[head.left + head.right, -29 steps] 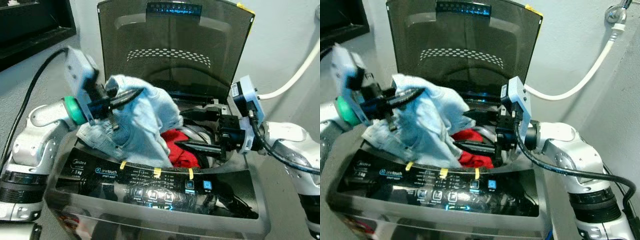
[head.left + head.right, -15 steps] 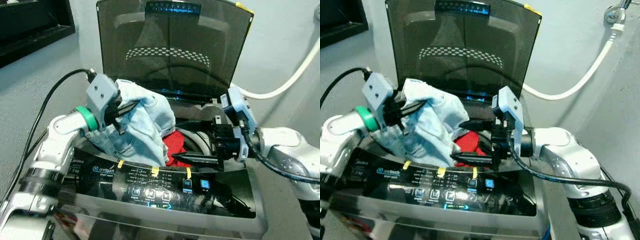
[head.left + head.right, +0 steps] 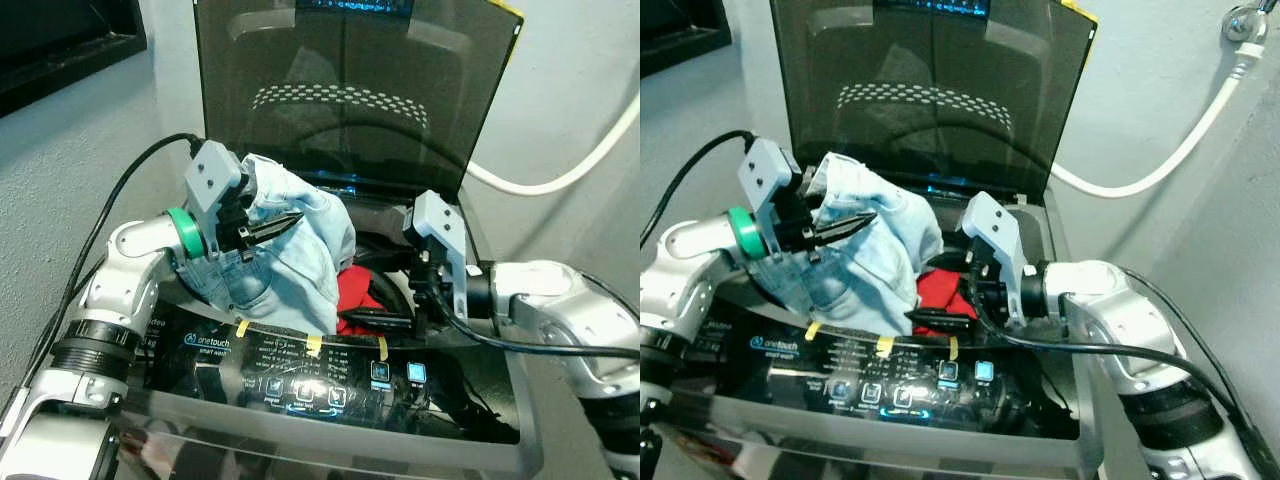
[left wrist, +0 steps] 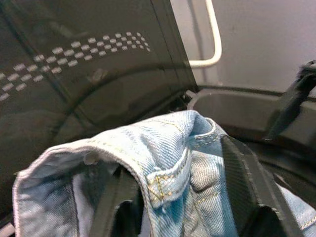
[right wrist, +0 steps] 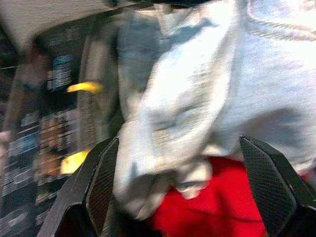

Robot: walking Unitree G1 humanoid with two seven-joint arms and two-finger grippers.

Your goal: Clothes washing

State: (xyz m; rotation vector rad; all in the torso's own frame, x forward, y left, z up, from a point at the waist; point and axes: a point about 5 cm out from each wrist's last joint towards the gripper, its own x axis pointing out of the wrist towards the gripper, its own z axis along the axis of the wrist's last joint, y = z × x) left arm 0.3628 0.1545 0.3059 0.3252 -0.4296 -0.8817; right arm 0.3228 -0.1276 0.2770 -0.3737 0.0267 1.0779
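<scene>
While left gripper [image 3: 270,228] stands open around jeans [image 3: 295,255], red garment [image 3: 358,300] lies half-hidden.

My right wrist view is motion-blurred; control panel [image 5: 54,118] text unreadable. Jeans [image 3: 290,250] hide most of the red garment [image 3: 352,297]. Lid [image 3: 350,90] top cut off at upper edge.

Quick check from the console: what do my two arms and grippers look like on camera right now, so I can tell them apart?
Both arms are silver with rounded joints and black cables. The left gripper has long black fingers, a grey camera block above and a green ring at the wrist. The right gripper has the same black fingers and a grey-white block, no green visible. Its textured fingers taper to points.
</scene>
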